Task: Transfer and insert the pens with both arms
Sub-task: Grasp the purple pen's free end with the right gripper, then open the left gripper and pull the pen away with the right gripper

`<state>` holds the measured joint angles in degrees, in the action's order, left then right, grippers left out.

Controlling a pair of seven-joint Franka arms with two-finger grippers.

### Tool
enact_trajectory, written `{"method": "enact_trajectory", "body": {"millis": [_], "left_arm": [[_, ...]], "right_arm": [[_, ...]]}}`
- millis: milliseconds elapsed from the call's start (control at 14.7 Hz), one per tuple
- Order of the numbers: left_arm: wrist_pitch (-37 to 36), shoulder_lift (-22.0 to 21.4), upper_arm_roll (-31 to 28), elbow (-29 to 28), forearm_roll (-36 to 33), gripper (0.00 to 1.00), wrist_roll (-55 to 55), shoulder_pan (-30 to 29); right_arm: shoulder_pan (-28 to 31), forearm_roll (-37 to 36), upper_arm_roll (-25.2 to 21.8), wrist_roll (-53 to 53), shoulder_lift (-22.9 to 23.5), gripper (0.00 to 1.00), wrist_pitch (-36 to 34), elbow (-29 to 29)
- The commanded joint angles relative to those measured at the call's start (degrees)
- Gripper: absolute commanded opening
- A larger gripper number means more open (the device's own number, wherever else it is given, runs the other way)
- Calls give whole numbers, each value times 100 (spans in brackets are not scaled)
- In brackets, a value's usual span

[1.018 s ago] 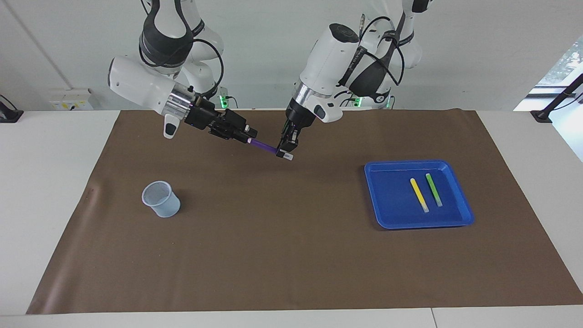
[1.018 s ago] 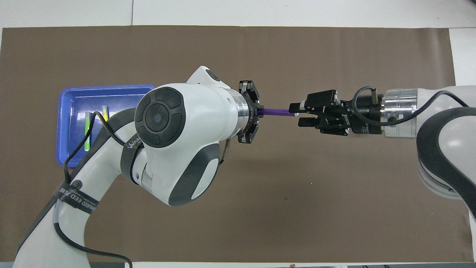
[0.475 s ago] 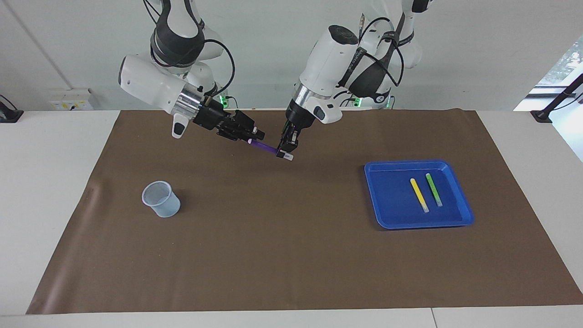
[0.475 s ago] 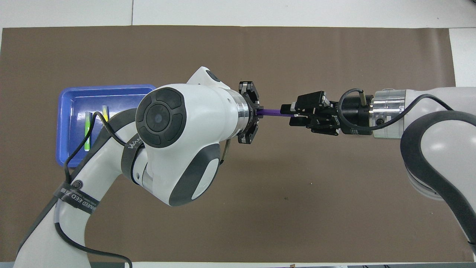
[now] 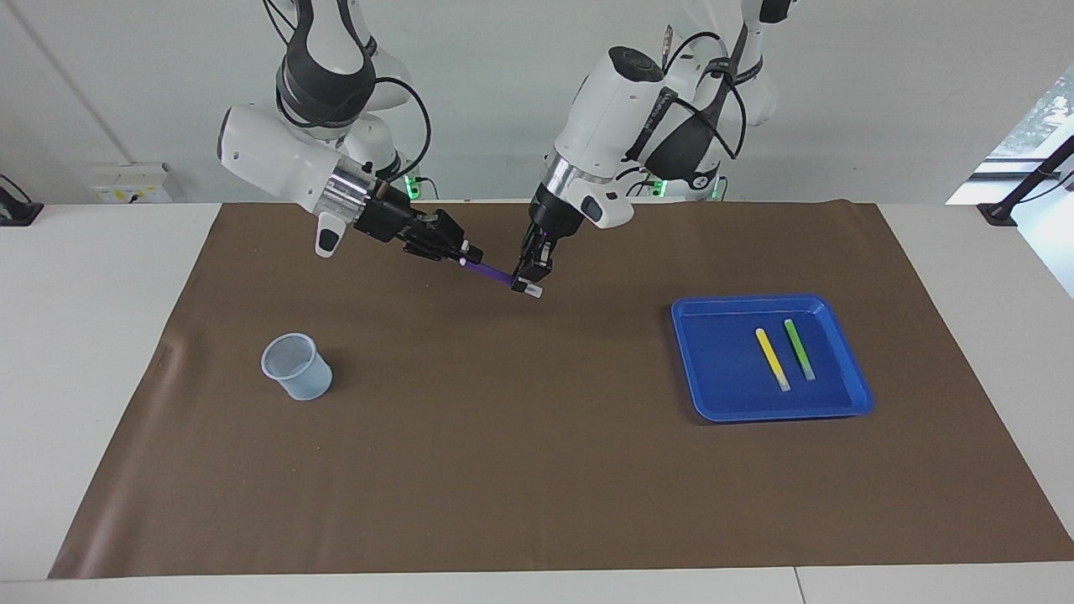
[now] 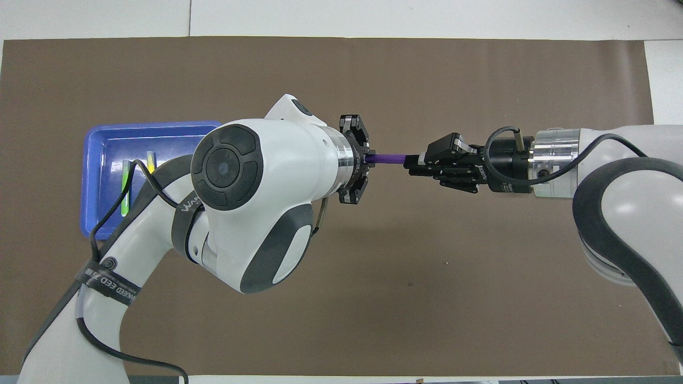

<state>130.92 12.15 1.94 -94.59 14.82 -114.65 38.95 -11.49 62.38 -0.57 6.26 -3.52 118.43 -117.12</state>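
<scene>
Both grippers met over the brown mat (image 5: 537,470) that covered the middle of the table (image 5: 101,352), about halfway between the mat's near and far edges and roughly midway between the two arm bases. The left gripper (image 5: 530,279) pointed steeply down and was clamped on the purple pen (image 5: 489,272) close to its pale cap end, which stuck out just below the fingertips. The pen lay tilted in the air, its purple shaft running up toward the right arm. The right gripper (image 5: 464,252) reached in slanting downward from the right arm's end and had its fingertips closed on the other tip of the same pen, so the pen was gripped at both ends and touched neither mat nor table. From overhead the short purple length (image 6: 388,158) showed between the two black grippers. The yellow pen (image 5: 772,358) and the green pen (image 5: 799,348) lay side by side, apart from each other, inside the blue tray (image 5: 722,394) toward the left arm's end of the mat. A pale translucent cup (image 5: 295,367) stood upright on the mat toward the right arm's end, well apart from the grippers.
</scene>
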Motion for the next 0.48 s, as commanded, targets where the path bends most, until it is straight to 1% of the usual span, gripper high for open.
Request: {"method": "enact_trajectory", "body": {"millis": [0, 407], "left_arm": [[56, -107, -44, -191, 100, 0, 22, 113], [56, -108, -44, -200, 91, 0, 39, 104]], "right_arm": [[24, 108, 31, 112, 27, 0, 57, 66], [59, 108, 31, 112, 27, 0, 22, 66]]}}
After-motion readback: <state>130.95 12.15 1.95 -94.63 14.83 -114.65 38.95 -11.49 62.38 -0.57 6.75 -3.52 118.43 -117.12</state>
